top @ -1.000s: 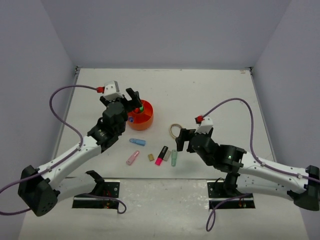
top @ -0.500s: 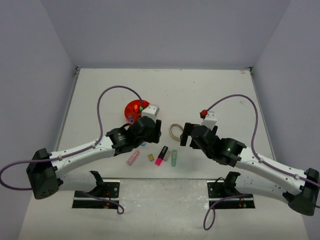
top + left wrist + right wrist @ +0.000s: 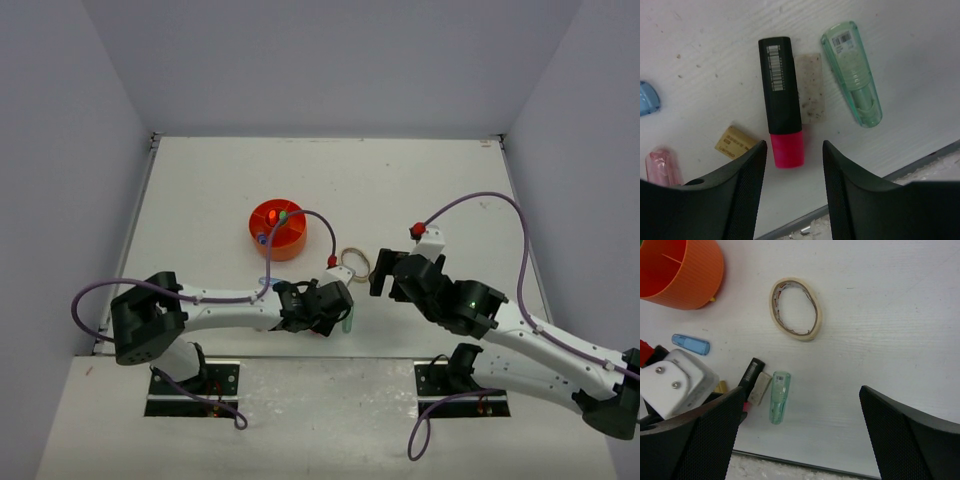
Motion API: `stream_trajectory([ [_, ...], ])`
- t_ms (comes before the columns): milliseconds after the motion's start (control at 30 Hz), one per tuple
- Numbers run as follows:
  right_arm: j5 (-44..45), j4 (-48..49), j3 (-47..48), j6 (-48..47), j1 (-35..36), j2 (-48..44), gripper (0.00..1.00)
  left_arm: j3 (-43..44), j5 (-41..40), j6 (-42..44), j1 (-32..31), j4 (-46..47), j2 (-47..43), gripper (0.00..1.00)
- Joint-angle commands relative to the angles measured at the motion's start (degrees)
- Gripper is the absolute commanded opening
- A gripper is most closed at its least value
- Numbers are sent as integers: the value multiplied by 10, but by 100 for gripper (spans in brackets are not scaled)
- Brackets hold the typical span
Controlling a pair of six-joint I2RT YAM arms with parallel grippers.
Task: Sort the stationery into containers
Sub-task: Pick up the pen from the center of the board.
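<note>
Left gripper [image 3: 793, 150]: jaws apart, nothing held; in your left wrist view its two fingers frame the pink end of the highlighter [image 3: 781, 95], one on each side; you cannot tell whether they touch it. The highlighter lies flat on the table [image 3: 920, 60], black body pointing away from the claw; the grey block [image 3: 807, 88] lies against its right side; the green capsule [image 3: 852, 72] is just beyond that block, apart from it and slightly tilted. The tan block [image 3: 734, 143] sits just left of the pink end; the pink capsule [image 3: 661, 167] and blue capsule [image 3: 647, 97] are cut off at the left edge of that view.

Right gripper [image 3: 801, 390]: jaws wide apart, empty; it hangs over bare table with the tape ring [image 3: 805, 336] lying flat ahead of it, apart from every other item.

Organiser [image 3: 285, 248]: in your top view it stands beyond and left of the ring, well apart from the loose cluster; green, red and blue tips show inside it; you cannot tell which compartments they occupy. The left arm lies low across the near table in that view; its wrist covers most of the cluster, and only the green capsule and part of the blue capsule show beside the arm.
</note>
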Motion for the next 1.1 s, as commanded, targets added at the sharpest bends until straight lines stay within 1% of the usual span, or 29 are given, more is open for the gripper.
stream_trajectory([
  [0, -3, -6, 3, 3, -2, 4, 99, 10, -10, -35, -14, -18, 4, 50],
  [200, -8, 3, 1, -2, -2, 9, 99, -7, -11, -40, -16, -8, -10, 50],
  [467, -13, 11, -3, -9, -2, 5, 99, -23, 0, -39, -16, 10, 12, 49],
  [633, -17, 17, -2, -15, -2, 2, 99, -27, 1, -33, -16, 27, 24, 46],
  [767, -20, 18, 1, -19, -2, 2, 99, -25, 4, -29, -15, 36, 45, 37],
  [867, -21, 18, 3, -23, -2, 1, 99, -25, 2, -29, -15, 36, 53, 20],
  [900, -21, 18, 3, -23, -2, 1, 99, -25, 0, -30, -15, 33, 54, 11],
  [933, -21, 18, 3, -24, -2, 0, 99, -25, -4, -31, -15, 29, 52, 10],
  [1000, -20, 18, 4, -27, -2, -1, 99, -23, -11, -35, -15, 16, 41, 0],
  [1067, -20, 18, 6, -28, -2, -1, 99, -21, -25, -39, -15, -1, 15, 0],
])
